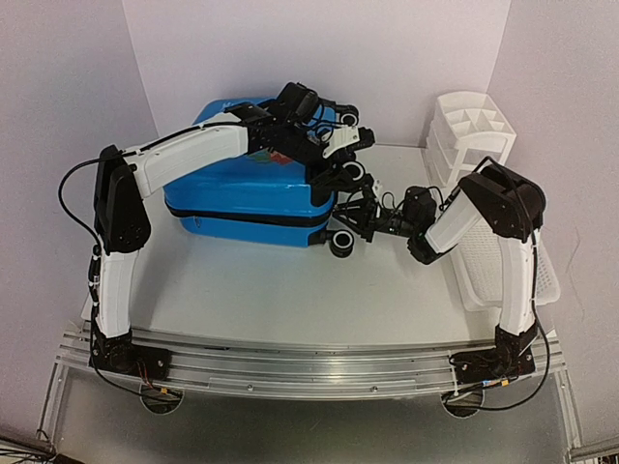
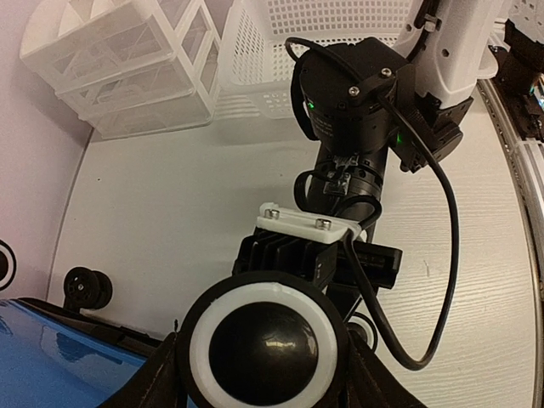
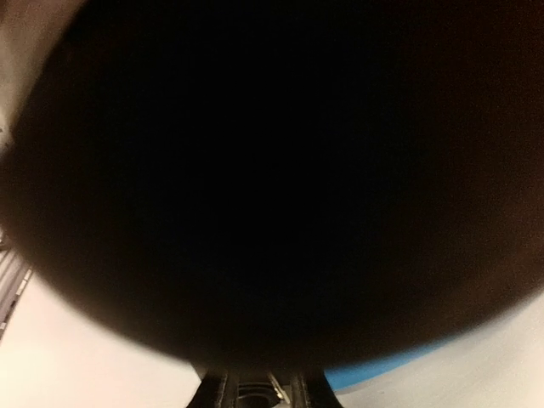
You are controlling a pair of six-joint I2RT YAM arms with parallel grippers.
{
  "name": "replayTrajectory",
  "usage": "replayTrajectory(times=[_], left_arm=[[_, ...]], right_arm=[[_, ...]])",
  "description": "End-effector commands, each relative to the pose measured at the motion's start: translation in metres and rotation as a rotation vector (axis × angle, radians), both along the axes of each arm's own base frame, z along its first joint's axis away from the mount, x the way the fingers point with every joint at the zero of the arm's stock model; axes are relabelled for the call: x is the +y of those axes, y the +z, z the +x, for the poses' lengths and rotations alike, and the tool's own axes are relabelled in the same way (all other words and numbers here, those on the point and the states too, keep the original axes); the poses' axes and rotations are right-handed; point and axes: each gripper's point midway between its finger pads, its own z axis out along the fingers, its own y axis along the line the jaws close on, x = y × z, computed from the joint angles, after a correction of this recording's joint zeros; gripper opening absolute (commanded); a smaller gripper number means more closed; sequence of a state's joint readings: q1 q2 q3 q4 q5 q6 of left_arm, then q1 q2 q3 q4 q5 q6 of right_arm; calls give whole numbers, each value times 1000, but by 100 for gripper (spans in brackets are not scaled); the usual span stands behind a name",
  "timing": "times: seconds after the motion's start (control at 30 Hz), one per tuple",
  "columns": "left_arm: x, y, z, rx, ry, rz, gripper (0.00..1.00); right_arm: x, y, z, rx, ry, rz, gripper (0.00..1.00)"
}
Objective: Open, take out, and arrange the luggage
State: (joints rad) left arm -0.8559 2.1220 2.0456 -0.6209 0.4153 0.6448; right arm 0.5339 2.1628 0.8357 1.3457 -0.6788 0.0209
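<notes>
Lying flat at the far left of the table, the zipped blue luggage leaves open room near and right, bounded by the white basket. My left claw straddles a wheel at its right edge. My right claw sits just beside the near right corner. Whether either claw is clamped, I cannot tell.

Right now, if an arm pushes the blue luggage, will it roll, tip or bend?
The luggage lies flat on its broad side, so it probably slides rather than rolls or tips. Its glossy hard shell likely stays stiff. Its bulk suggests weight.
</notes>
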Motion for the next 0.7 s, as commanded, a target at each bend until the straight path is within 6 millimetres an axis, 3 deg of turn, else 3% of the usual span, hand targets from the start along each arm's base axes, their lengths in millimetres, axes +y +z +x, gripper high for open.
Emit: replayTrajectory(times=[0.0, 0.2, 0.37, 0.53, 0.67], left_arm=[[15, 67, 29, -132, 81, -132, 0], [15, 70, 29, -139, 83, -138, 0], [16, 71, 29, -148, 83, -136, 0], [15, 71, 32, -154, 86, -143, 0], [14, 71, 34, -157, 88, -148, 0]], right_arm=[[9, 15, -3, 13, 50, 60, 4], [7, 15, -4, 22, 34, 58, 0], [5, 12, -22, -32, 10, 20, 0], [18, 10, -47, -82, 9, -14, 0], [30, 12, -55, -110, -12, -21, 0]])
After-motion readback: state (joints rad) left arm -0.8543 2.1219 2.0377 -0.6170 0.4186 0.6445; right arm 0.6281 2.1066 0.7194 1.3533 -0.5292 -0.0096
